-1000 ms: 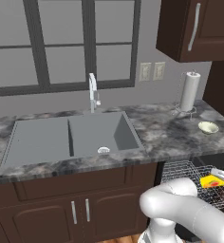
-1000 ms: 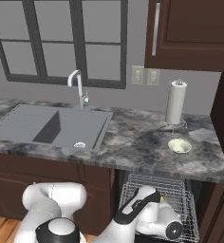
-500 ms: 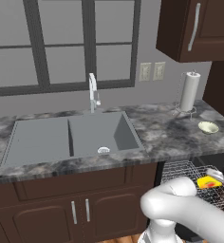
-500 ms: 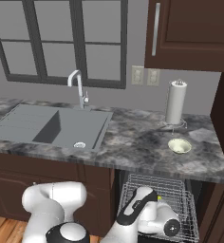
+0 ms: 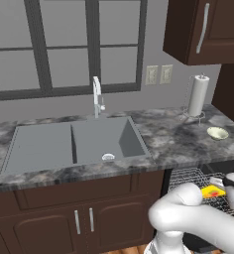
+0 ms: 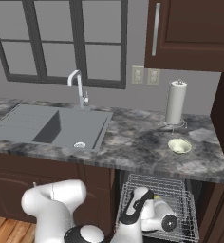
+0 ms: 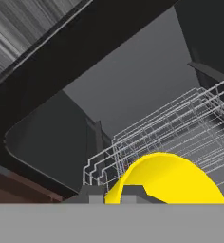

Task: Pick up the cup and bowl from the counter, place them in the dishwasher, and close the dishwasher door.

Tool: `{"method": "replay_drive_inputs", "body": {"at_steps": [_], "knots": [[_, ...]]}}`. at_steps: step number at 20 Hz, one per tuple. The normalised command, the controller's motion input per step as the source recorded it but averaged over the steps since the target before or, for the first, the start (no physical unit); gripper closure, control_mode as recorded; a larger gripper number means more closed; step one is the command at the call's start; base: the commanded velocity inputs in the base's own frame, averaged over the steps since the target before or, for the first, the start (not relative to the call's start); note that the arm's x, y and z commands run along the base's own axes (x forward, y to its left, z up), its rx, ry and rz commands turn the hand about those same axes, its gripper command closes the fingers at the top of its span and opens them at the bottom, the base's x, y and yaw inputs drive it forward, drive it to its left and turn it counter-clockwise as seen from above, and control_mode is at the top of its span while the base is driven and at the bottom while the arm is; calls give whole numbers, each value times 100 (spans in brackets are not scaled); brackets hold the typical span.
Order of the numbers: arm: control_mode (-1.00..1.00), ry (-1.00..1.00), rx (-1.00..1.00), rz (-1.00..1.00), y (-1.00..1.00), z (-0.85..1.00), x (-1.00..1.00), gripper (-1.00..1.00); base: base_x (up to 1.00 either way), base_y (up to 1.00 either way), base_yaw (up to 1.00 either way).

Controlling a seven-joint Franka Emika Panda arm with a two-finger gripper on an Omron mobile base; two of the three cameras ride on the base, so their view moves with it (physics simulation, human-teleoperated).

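Left base view: from the left, the grey sink sits in the marbled worktop, then the paper-towel roll and the cream bowl near it. Below, the yellow cup is held over the dishwasher wire rack. Hand fingertips pinch the cup.

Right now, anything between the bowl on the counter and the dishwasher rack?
Nothing visible blocks it. The bowl sits alone on the counter, right of the sink, in front of the paper-towel roll. The wire rack is pulled out below it, with the arm holding the yellow cup over it.
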Motion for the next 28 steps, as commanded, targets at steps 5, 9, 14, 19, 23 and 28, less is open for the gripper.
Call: {"method": "replay_drive_inputs", "body": {"at_steps": [5, 9, 14, 19, 23, 28], "knots": [[-100, 1, 0, 0, -4, -28, 25, 100, 0, 0, 0], [-100, 2, 0, 0, -6, -41, 18, 100, 0, 0, 0], [-100, 2, 0, 0, -9, -37, 22, 100, 0, 0, 0], [-100, 2, 0, 0, -9, -33, 25, 100, 0, 0, 0], [-100, 2, 0, 0, -8, -39, 20, 100, 0, 0, 0], [-100, 2, 0, 0, -9, -39, 19, 100, 0, 0, 0]]}}
